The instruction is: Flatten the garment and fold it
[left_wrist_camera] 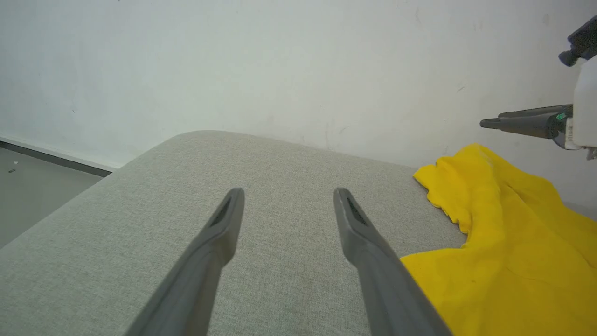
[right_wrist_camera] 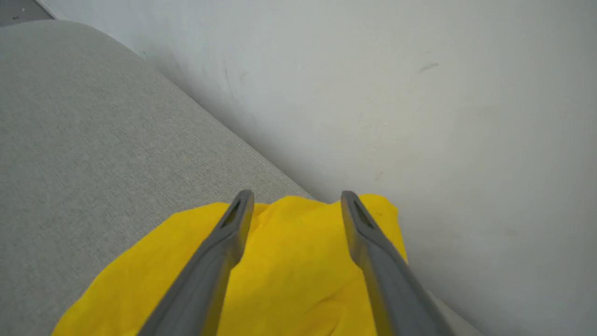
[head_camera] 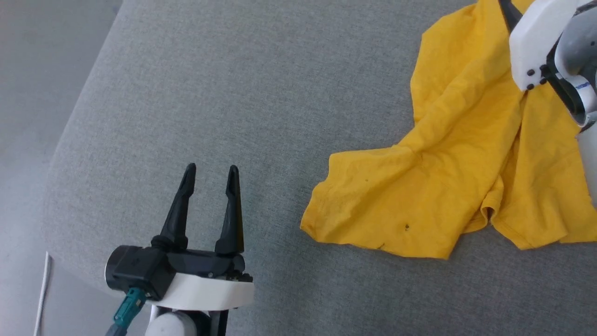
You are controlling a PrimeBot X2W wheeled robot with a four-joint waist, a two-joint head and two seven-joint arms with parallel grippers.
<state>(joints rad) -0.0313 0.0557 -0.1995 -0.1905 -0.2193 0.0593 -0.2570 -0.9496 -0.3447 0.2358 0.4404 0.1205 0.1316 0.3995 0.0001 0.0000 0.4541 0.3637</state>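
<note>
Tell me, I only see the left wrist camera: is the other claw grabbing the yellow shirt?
Observer: No. In the right wrist view the right gripper has its fingers wide apart above the yellow T-shirt, with nothing pinched between them.
Operator: Is the shirt flat?
Observer: No. The head view shows it bunched in deep folds, with one sleeve opening gaping near its lower edge.
Operator: Can you see a picture on it?
Observer: No. The head view shows just plain yellow with a few tiny dark specks.
</note>
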